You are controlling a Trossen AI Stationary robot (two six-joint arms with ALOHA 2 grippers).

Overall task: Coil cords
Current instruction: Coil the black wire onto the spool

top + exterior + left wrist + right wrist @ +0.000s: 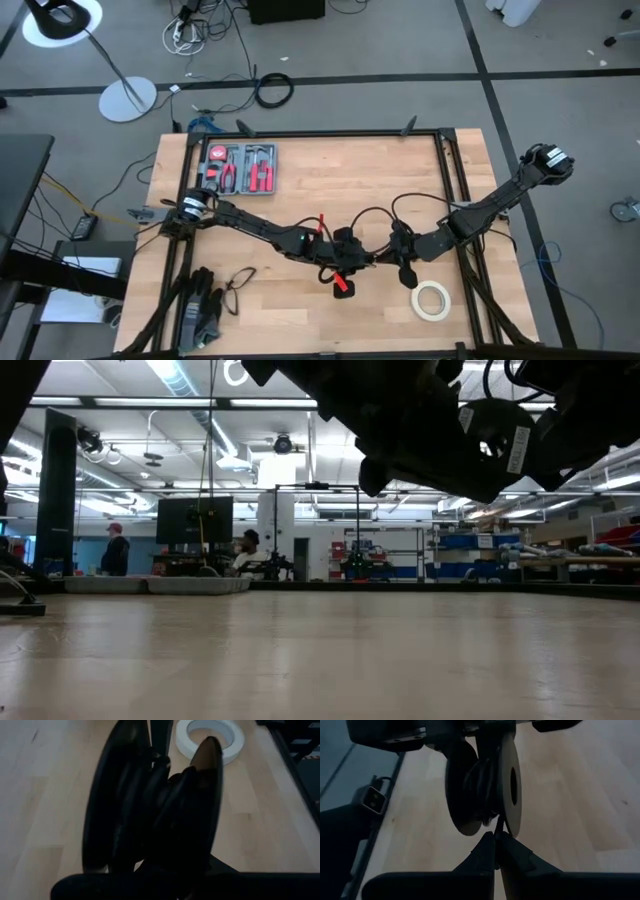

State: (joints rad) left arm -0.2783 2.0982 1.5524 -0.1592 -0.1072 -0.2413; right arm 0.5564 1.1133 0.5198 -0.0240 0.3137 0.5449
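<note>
The cord (481, 787) is being wound onto a black spool (150, 805) held above the middle of the front half of the table (330, 170). The spool is being gripped by the left gripper (345, 262), its jaws clamped together on the spool, as the left wrist view shows. The right gripper (495, 851) is being held just beside the spool's rim, its fingers pinched together on the thin strand where it leaves the turns already wound between the two flanges. Loose cord is arcing in loops above the two grippers in the high view.

For the step to be done well, the strand is best being fed under light tension and kept in line with the gap between the flanges, so that turns are being laid side by side rather than slipping over a rim. The pinch is probably best kept near the spool.

A cream tape roll (431, 299) is lying near the right gripper, apart from it. A red and black tool set (238, 167) is lying well apart at the back left, and gloves (203, 305) at the front left. The remaining loops are judged the likeliest snag, against either arm.
</note>
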